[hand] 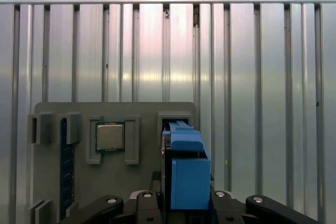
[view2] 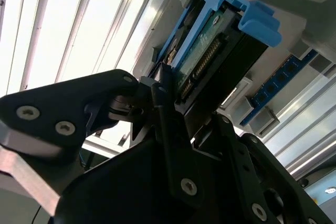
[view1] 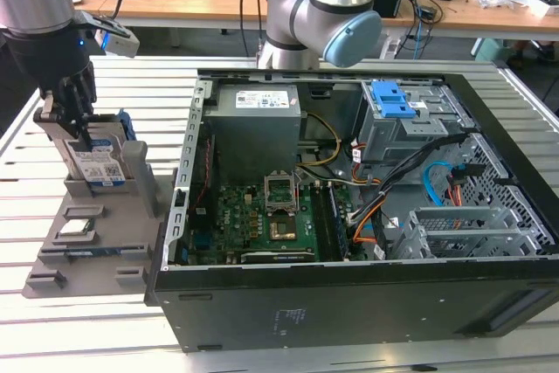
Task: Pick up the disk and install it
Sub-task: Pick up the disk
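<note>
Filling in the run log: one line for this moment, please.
gripper: at top of disk | disk: upright in grey holder | computer case: open, disk not installed

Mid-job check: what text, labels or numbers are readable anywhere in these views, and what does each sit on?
No text can be read in any view.
White-and-blue label on the silver rectangular disk in its blue plastic frame: print too small to read.
White label on the grey metal power supply box: too small to read.
Pale marking on the front wall of the black computer case: too blurred to read.
</note>
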Action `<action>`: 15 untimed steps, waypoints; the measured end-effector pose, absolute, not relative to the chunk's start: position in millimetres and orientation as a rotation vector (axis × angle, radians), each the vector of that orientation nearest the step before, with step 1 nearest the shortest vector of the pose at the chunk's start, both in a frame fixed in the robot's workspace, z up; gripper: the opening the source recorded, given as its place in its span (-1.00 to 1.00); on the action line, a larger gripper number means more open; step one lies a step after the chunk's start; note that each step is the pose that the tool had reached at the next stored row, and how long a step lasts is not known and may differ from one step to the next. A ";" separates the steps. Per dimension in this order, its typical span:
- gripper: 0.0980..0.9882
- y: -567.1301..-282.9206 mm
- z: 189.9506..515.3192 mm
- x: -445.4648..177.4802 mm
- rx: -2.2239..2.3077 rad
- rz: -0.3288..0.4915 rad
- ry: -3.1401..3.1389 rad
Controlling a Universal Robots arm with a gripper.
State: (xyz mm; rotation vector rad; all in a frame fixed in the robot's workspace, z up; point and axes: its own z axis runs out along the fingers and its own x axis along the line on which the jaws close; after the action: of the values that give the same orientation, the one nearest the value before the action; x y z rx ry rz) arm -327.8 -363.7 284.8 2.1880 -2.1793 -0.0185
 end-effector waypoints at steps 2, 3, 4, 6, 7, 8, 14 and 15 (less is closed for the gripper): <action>-0.41 -363.7 285.0 -327.7 2.188 -0.018 -2.179; -0.41 -363.7 285.2 -327.7 2.188 -0.018 -2.179; -0.41 -363.7 285.9 -327.7 2.188 -0.018 -2.179; -0.41 -363.7 287.2 -327.7 2.188 -0.018 -2.179; -0.41 -363.7 288.0 -327.7 2.188 -0.018 -2.179; -0.41 -363.8 289.0 -327.7 2.188 -0.018 -2.179; -0.41 -363.7 296.5 -327.6 2.188 -0.018 -2.179; -0.41 -363.7 297.3 -327.5 2.188 -0.018 -2.179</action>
State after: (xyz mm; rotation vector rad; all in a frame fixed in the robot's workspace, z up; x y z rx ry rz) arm -327.5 -363.7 297.3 2.1880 -2.1793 -0.0183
